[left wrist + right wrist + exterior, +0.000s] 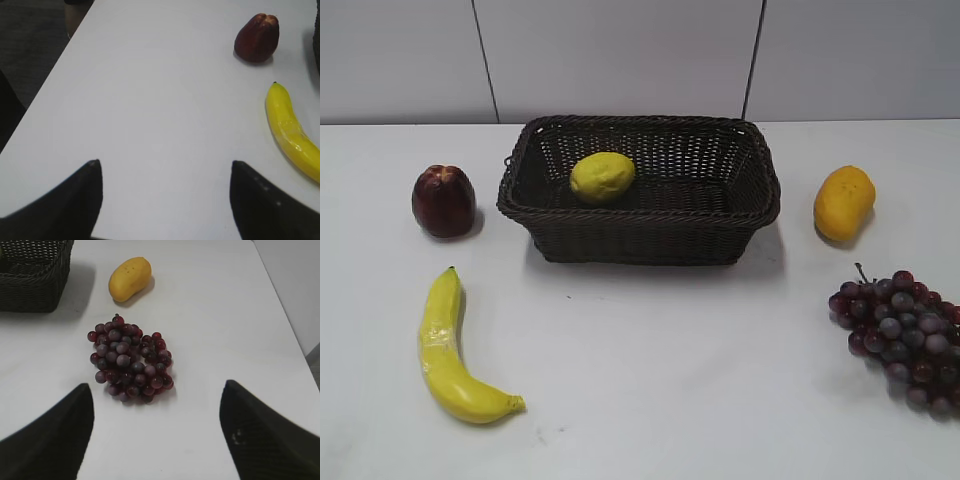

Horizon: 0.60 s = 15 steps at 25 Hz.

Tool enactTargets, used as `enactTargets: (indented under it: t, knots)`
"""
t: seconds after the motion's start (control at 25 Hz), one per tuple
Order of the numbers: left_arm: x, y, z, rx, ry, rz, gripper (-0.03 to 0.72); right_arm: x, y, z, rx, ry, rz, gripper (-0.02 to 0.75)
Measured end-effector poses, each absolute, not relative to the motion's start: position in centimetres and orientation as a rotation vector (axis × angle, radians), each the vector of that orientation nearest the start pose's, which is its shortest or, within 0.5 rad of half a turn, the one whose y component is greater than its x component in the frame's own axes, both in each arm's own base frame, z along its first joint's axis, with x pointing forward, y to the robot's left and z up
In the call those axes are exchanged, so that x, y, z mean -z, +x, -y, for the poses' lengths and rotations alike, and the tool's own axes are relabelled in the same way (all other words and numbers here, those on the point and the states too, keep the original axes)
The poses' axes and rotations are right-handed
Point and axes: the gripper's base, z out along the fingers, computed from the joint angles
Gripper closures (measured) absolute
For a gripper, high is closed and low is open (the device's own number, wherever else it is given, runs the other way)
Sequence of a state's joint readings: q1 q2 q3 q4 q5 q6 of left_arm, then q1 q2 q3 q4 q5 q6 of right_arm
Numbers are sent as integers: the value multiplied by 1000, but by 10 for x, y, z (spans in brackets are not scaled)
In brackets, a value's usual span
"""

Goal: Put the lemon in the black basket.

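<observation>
At table's near edge, both grippers hang wide apart and carry nothing. L gripper (162, 200): two dark fingers spread over bare white table (650, 380), w/ the banana (292, 135) off to its right and a dark red apple-like fruit (257, 38) farther on. R gripper (157, 435): fingers likewise parted, nothing between them, the bunch of grapes (131, 360) just ahead, a mango (129, 278) beyond that, and a corner of the black basket (35, 285) at upper left of the wrist view.

Neither arm shows in the exterior view, so both sit back from the work area.

Task status: looks done. The lemon (602, 177) lies inside the black basket (640, 235), on its floor toward the left-rear part, free of any gripper. Nothing appears left to do except, at most, parking the arms; judged from how things lie.

Count: 1 lemon, 1 basket, 1 banana, 1 red fruit, 1 mango, 1 grape bunch, 2 grippers. Basket sits mid-table at the back; red fruit and banana to its left, mango and grapes to its right, all well apart from it.
</observation>
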<state>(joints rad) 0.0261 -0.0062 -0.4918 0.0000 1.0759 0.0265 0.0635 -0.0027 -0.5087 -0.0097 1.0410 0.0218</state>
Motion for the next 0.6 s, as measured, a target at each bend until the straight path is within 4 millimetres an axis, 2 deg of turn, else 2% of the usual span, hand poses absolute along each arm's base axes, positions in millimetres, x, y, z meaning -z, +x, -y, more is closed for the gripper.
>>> enactTargets:
  t: [0.6]
  knots:
    - [-274,-6,0,-33,0,-2062,98,-281,-6,1,-45,-42,-2012,146]
